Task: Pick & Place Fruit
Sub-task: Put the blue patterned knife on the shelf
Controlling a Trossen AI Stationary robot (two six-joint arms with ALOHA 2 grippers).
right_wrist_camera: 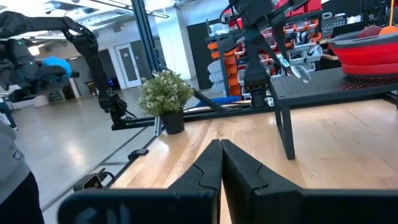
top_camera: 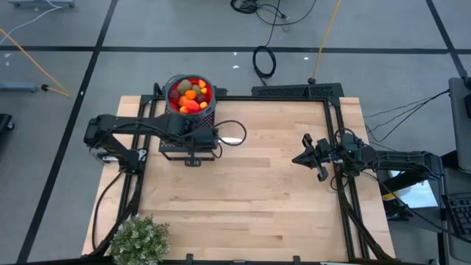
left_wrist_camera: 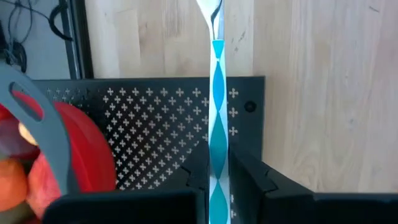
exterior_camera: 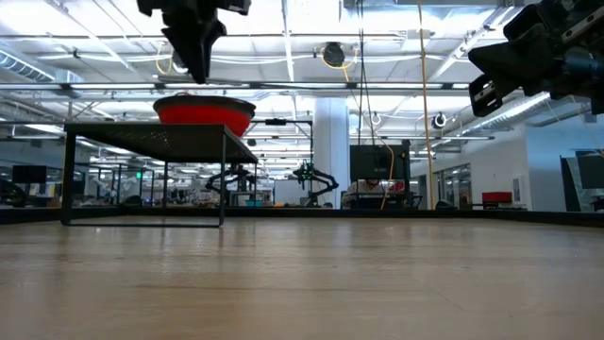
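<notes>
Several small toy fruits [top_camera: 190, 94] lie heaped in a red bowl [left_wrist_camera: 87, 155] with a grey rim. The bowl stands on a black perforated stand [left_wrist_camera: 161, 118] at the table's far left. My left gripper [top_camera: 210, 136] hangs over the stand beside the bowl, pointing steeply down, shut on a spoon [left_wrist_camera: 217, 93] with a blue-and-white handle. In the right wrist view the spoon's bowl end [right_wrist_camera: 300, 71] shows just above the stand's top. My right gripper [top_camera: 305, 151] waits shut at the table's right side, holding nothing. My left gripper pinches the spoon's blue-and-white handle [left_wrist_camera: 217, 158] between its two fingers [left_wrist_camera: 196, 171], which come from above, slanting down. The handle lies across the fingers and sticks out sideways from between their tips, with the pale bowl end [left_wrist_camera: 210, 9] farthest out. Whether that end touches the stand, I cannot tell.
A bushy grey-green potted plant [top_camera: 140, 239] stands at the table's near left corner. A black frame [top_camera: 335, 132] runs along the table's edges. The bare wooden top [top_camera: 250, 191] stretches between the two arms.
</notes>
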